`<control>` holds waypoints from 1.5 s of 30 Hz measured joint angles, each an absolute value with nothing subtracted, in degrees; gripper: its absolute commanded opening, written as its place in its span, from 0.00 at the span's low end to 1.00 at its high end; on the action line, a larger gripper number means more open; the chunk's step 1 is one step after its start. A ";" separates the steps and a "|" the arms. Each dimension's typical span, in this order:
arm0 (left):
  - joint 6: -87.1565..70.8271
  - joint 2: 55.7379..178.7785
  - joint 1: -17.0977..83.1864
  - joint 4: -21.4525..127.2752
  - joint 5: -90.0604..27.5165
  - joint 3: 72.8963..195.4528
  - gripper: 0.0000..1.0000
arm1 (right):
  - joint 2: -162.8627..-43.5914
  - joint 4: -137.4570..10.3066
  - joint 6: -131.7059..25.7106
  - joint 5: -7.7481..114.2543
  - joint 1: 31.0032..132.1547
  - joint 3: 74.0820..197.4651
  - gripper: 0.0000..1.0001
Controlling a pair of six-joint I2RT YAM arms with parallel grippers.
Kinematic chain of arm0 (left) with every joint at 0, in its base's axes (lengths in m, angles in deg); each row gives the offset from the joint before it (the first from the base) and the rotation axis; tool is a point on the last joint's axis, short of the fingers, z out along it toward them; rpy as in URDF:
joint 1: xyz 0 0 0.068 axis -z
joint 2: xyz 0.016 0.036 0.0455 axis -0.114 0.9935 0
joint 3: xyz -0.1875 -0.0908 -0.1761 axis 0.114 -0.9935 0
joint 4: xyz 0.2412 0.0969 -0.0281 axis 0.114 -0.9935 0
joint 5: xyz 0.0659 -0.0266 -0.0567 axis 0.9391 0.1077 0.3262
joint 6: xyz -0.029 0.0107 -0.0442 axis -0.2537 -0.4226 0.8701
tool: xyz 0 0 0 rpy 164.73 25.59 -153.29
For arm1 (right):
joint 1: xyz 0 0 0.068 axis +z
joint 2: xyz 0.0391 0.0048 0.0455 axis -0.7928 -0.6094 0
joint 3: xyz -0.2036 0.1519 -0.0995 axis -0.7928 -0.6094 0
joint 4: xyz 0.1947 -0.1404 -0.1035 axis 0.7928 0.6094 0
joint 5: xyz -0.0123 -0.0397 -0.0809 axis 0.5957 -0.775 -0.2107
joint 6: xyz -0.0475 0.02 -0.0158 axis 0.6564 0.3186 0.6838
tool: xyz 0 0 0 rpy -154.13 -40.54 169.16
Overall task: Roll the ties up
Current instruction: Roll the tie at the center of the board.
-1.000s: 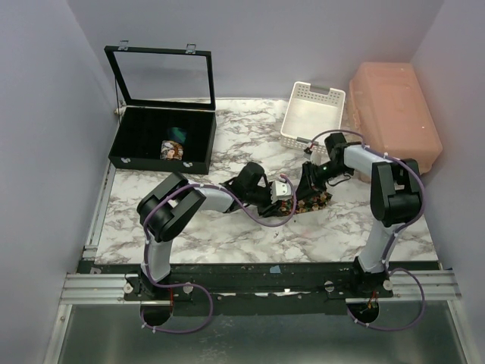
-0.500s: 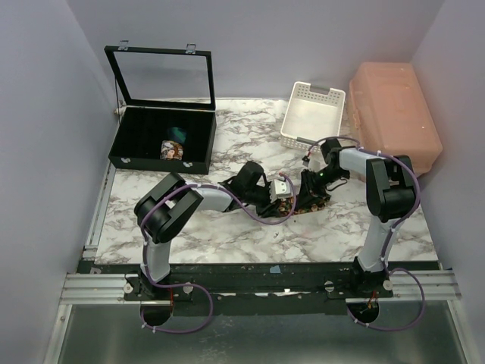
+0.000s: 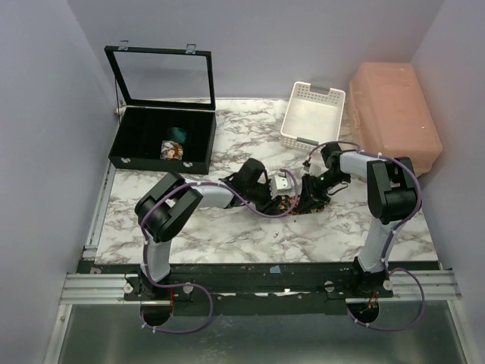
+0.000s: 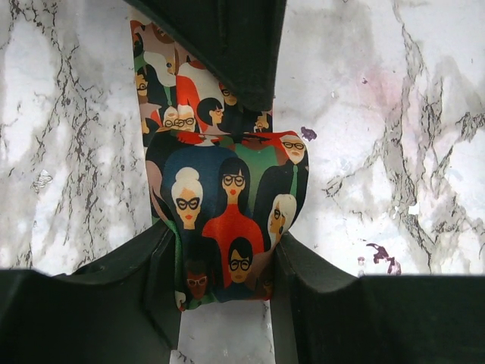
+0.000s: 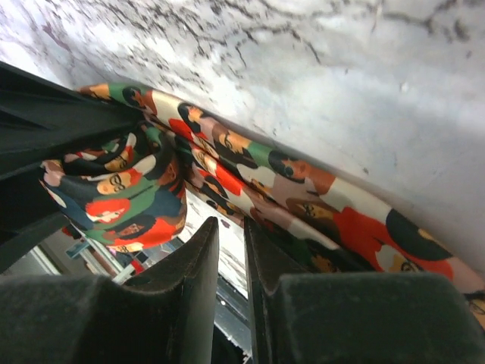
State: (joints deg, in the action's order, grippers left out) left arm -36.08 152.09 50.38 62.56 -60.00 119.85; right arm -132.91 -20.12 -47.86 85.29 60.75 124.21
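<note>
A tie [image 3: 301,203] printed with cartoon faces in red, green and dark blue lies mid-table between both grippers. Its partly rolled end [image 4: 227,205] sits clamped between the fingers of my left gripper [image 4: 225,258], which is shut on it. In the right wrist view the flat strip of the tie [image 5: 303,205] runs along the marble into the roll [image 5: 114,197]. My right gripper [image 5: 226,227] is right against the strip, jaws a narrow slit apart with nothing between them. Both grippers, left [image 3: 290,200] and right [image 3: 312,199], meet over the tie. Two rolled ties, teal [image 3: 178,134] and patterned [image 3: 173,150], sit in the black case.
The black case [image 3: 144,129] with its glass lid raised stands at the back left. A white slotted basket [image 3: 312,114] and a pink lidded box [image 3: 394,121] stand at the back right. The marble tabletop [image 3: 227,235] ends at a metal rail near the arm bases.
The right arm has drawn in towards the tie and its jaws have narrowed slightly. The left gripper has stayed in place with the roll still held.
</note>
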 measured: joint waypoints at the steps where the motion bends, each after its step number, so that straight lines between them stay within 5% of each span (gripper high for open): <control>1: -36.06 152.13 50.38 62.21 -60.00 120.07 0.30 | -132.78 -19.96 -47.88 85.12 60.75 123.75 0.25; 9: -37.61 152.57 49.68 60.17 -59.96 121.38 0.32 | -127.27 -23.33 -48.88 87.76 60.68 123.49 0.65; 13: -38.36 152.59 49.48 59.54 -59.96 121.64 0.32 | -123.62 -26.57 -51.00 92.72 60.70 123.51 0.66; 18: -38.46 152.72 49.48 58.80 -59.96 122.14 0.32 | -124.51 -28.51 -53.28 95.87 62.54 123.51 0.59; 24: -38.60 153.07 49.46 58.01 -59.96 122.87 0.33 | -127.97 -29.08 -53.82 96.46 65.12 123.51 0.40; 30: -38.62 153.27 49.46 57.27 -59.92 123.46 0.34 | -130.20 -28.29 -52.18 96.48 65.53 124.67 0.01; 32: -38.68 153.40 49.42 57.18 -59.89 123.65 0.37 | -130.81 -27.53 -51.48 96.48 65.58 125.50 0.01; 43: -38.14 153.18 48.59 58.45 -60.55 123.17 0.98 | -133.89 -24.25 -49.34 92.83 64.70 128.45 0.00; 45: -37.37 152.44 48.39 59.85 -61.18 121.80 0.99 | -134.44 -24.21 -49.34 91.96 64.22 128.50 0.00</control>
